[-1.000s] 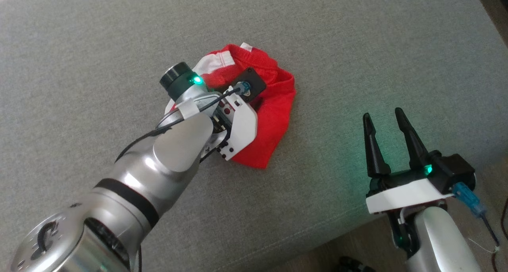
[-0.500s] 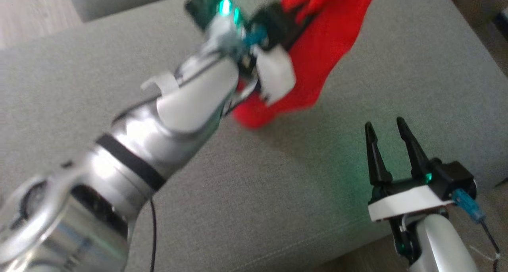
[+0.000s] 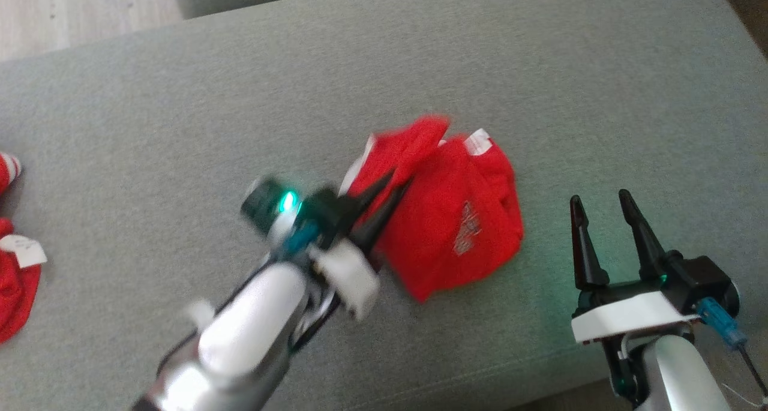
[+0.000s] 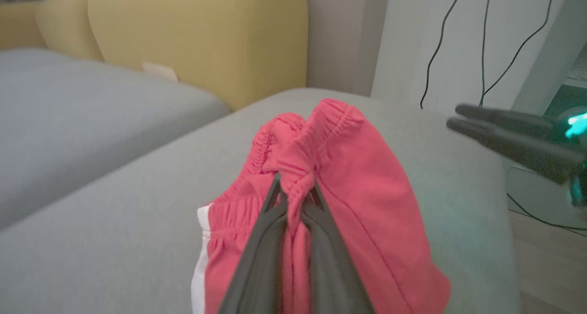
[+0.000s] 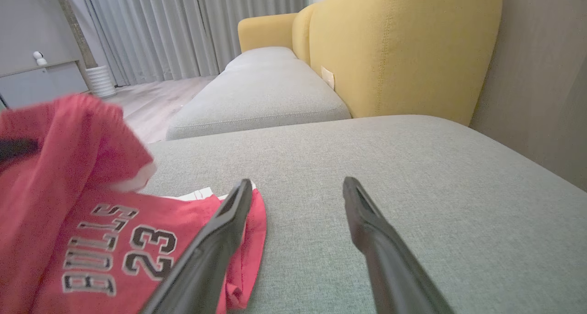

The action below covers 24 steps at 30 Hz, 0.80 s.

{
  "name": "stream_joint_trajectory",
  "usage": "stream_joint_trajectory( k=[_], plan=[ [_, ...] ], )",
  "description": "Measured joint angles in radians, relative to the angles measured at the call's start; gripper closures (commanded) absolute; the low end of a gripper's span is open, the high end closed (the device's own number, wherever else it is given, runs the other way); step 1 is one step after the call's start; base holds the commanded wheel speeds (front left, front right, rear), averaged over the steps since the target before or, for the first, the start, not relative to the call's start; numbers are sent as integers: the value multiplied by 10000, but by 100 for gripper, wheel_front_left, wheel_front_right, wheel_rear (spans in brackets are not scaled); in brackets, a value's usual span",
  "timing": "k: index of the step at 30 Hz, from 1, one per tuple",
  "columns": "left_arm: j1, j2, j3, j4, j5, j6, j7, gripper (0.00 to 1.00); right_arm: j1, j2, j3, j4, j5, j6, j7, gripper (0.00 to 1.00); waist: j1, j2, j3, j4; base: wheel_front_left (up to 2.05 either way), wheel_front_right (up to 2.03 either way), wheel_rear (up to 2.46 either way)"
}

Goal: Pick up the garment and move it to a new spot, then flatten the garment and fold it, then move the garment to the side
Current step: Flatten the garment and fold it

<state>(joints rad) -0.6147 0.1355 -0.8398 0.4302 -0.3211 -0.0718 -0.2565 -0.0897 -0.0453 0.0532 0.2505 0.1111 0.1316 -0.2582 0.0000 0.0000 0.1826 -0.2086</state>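
The left claw [image 4: 295, 188] gripped the waistband [image 4: 331, 117] of the red jersey shorts [image 3: 456, 231], slumped on the grey fabric couch seat [image 3: 420, 57] (right claw [image 3: 600, 198] gaped idle); a low, spread-out release looked wisest.

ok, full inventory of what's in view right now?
garment: 1, red with white trim and a Bulls 23 print, bunched on the grey cushion
other clothing: count unclear, red and white, cushion's left edge
grey cushion: 1, grey, under the work
yellow backrest: yellow, behind the cushion
cables: several, black, on the wall
left gripper: 1, dark fingers shut on the garment's waistband
right gripper: 1, dark fingers open, right of the garment
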Motion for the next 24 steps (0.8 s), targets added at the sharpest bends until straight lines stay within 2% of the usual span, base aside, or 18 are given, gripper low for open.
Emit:
stream_joint_trajectory(
  k=[3, 4, 5, 6, 7, 17, 20, 24],
  plan=[
    [1327, 165, 571, -12, 203, -123, 2, 100, 0, 2, -94, -63, -117, 0, 0, 0, 0, 0, 97, 198, 0, 0, 0],
    [1604, 186, 825, -31, 205, -174, 2, 93, 1, 2, -136, -73, -167, 0, 0, 0, 0, 0, 107, 268, 0, 0, 0],
    [1842, 211, 1085, -65, 205, -173, 2, 57, 2, 2, -194, -77, -184, 0, 0, 0, 0, 0, 109, 339, 0, 0, 0],
    [2053, 207, 1373, -96, 205, -173, 2, 10, 7, 2, -253, -75, -211, 0, 0, 0, 0, 0, 102, 411, 0, 0, 0],
    [2249, 209, 1649, -96, 205, -174, 0, 0, 14, 0, -295, -75, -251, 0, 0, 0, 0, 0, 84, 481, 0, 0, 0],
    [4645, 493, 3442, -871, 303, -61, 0, 0, 569, 2, -188, 115, -263, 0, 0, 0, 0, 0, -698, 924, 0, 0, 0],
    [4132, 420, 3327, -1020, 654, 29, 148, 0, 667, 2, -75, 190, -263, 0, 0, 0, 0, 0, -943, 1000, 0, 0, 0],
    [2383, -174, 2723, -721, 871, -48, 1501, 0, 627, 2, 184, 232, -263, 0, 0, 0, 0, 0, -1009, 887, 0, 0, 0]
  ],
)
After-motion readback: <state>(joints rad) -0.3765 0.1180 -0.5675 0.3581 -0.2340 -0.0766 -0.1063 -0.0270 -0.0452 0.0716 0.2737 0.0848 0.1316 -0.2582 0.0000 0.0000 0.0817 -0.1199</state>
